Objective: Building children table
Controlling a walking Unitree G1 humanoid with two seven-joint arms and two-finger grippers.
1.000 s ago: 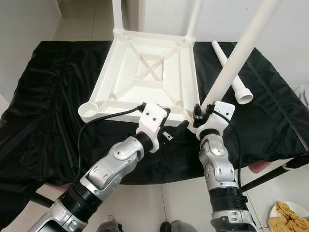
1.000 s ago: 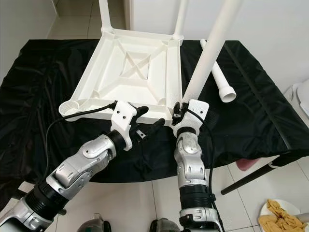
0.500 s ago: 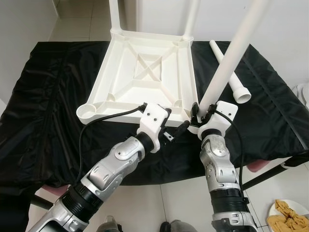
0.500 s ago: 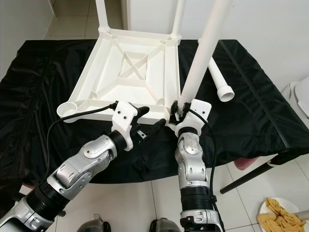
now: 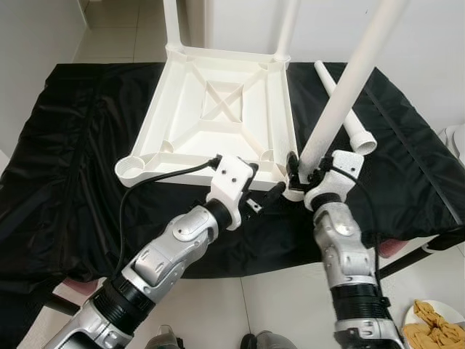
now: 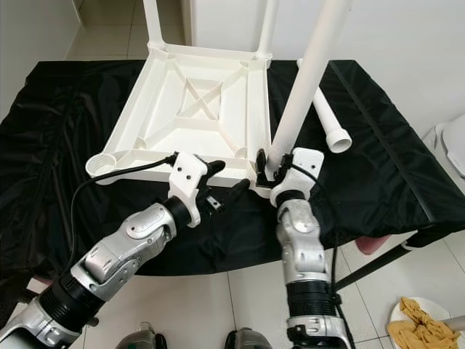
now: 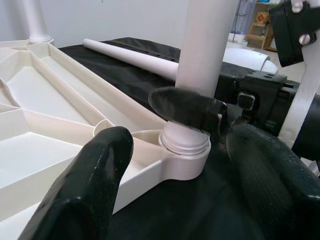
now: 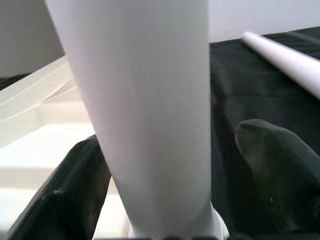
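Lying upside down on the black-draped counter [image 5: 65, 145], the white tabletop [image 5: 218, 116] shows its ribbed underside and reaches from the far edge to around the counter's middle. Four white legs can be counted. Two legs stand upright in the far corner sockets, the far-left leg [image 5: 174, 22] and the far-right leg [image 5: 289, 25]. A third leg [image 5: 345, 87] stands tilted in the near-right corner socket [image 7: 185, 157], leaning away toward the counter's right side. The fourth, a loose leg [image 5: 345, 105], lies flat on the cloth beside the tabletop's right edge, its flared end toward the front. The near-left socket [image 5: 131, 167] holds nothing.

The right hand [image 5: 305, 180] sits at the base of the tilted leg, its fingers [image 8: 75, 195] on either side of the tube; a gap shows beside one of them in the right wrist view, so I cannot tell whether they clamp it. The left hand [image 5: 265, 198] hovers just in front of the same corner, its two fingers [image 7: 95, 185] spread apart with nothing between them.

On the floor at the right lies a crumpled yellowish cloth on a round white base.
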